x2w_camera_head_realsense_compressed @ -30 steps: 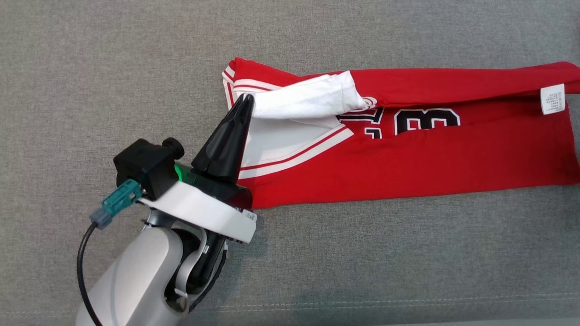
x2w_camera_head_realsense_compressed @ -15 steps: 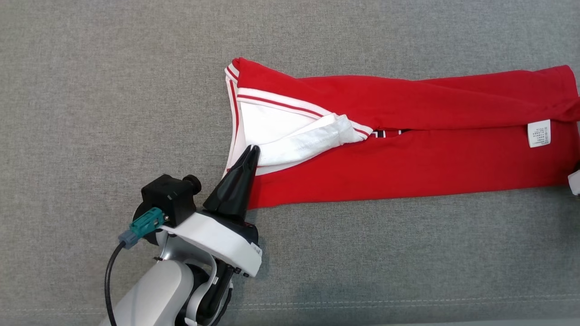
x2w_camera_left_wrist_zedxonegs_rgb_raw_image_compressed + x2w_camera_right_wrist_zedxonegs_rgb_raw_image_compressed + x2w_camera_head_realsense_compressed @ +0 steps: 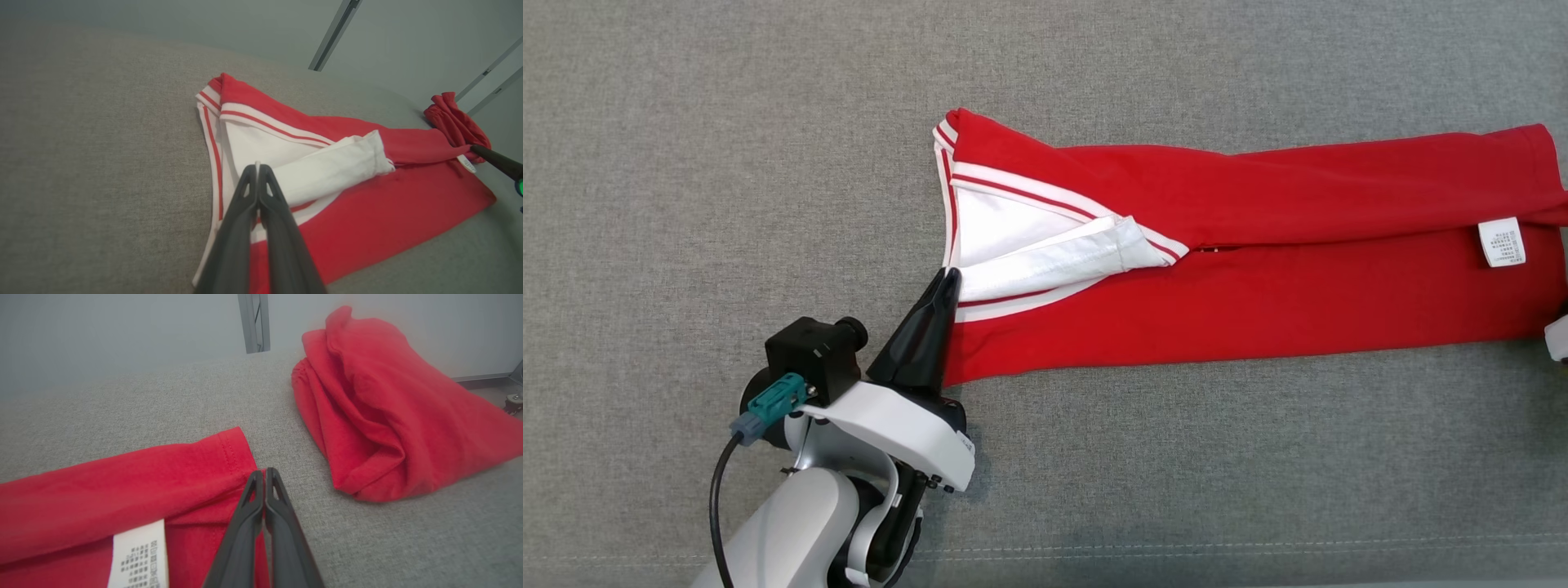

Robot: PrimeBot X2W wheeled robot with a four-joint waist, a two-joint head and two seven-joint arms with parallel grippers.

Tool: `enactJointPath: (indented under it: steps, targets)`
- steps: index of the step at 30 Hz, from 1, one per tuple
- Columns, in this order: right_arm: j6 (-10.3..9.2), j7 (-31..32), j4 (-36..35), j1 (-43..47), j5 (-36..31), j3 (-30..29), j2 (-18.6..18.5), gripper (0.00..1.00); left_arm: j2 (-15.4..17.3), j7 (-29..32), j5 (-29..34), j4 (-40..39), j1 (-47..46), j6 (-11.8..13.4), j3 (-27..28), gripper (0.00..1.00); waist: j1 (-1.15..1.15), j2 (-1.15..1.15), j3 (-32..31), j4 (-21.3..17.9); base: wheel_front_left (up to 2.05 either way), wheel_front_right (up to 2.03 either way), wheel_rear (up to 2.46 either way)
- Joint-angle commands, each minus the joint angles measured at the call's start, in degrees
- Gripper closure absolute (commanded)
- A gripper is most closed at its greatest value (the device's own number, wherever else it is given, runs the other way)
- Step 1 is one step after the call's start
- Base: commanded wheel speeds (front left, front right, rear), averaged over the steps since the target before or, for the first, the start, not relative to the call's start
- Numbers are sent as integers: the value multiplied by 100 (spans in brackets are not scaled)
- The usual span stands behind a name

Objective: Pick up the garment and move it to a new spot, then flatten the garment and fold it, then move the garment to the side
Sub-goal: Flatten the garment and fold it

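The garment [image 3: 1258,302], a red jersey with white trim, lay folded into a long band across the middle of the head view, on the grey cloth-covered bench [image 3: 768,122]; its striped collar end pointed toward the left of the frame, and its hem end reached the right edge. A white sleeve [image 3: 1054,261] lay slanted across the open neck; a white care label [image 3: 1500,242] sat near the right end. The left gripper [image 3: 947,278] came up from the lower left, fingers pressed together at the sleeve's left end; in the left wrist view a thin sliver of white cloth showed pinched between the tips, so it was gripping the garment there. The right gripper [image 3: 264,470] had its fingers closed too, tips at the hem corner in the centre of the right wrist view, just beside the label; whether any cloth was caught I could not tell. A second red heap [image 3: 392,408] lay apart on the bench at the upper right.
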Motion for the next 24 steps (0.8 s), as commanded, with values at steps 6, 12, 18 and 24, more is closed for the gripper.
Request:
enactJointPath:
  steps: [6,12,18,24]
  targets:
    - [-1,-76,71,297,-120,24,0,100,125,36,-16,-150,110,123,176,100,0,0,-2,-19,0,0,0]
    - [-1,-76,210,265,-155,98,67,100,123,114,63,133,76,138,42,100,0,0,-27,-48,0,0,0]
    - [-1,-76,290,219,-285,147,134,32,-3,49,19,438,45,111,0,18,0,0,-184,-83,0,0,0]
    - [-1,-77,171,273,-663,-93,210,0,-97,-232,6,713,107,177,85,0,0,0,-470,-115,0,0,0]
